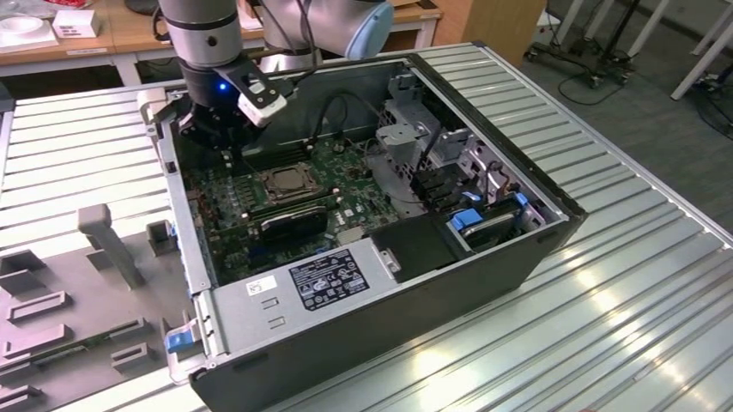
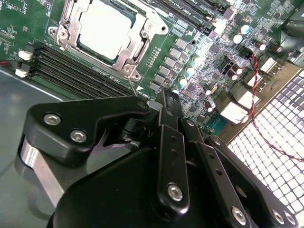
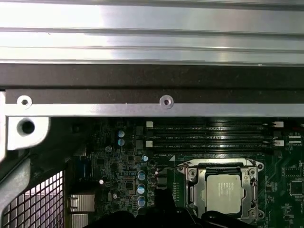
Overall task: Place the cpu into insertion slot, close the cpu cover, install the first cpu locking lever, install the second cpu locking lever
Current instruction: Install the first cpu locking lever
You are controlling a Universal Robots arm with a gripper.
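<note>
Inspection found an open case (image 1: 458, 287) lying on the ribbed bench (image 1: 641, 292), with its green board (image 1: 343, 159) facing up. The arm reached into the case and the hand (image 1: 233, 156) hung over the board, fingers together and gripping nothing. The slot (image 1: 307, 190) sat near the hand, towards the exterior view's right, and nothing touched it. The cover (image 2: 142, 37), a silver frame, lay flat on the slot. The cpu (image 2: 104, 28) was seated in the slot, apart from the hand. Its pale grey metal top showed square and level through the cover's cut-out.
</note>
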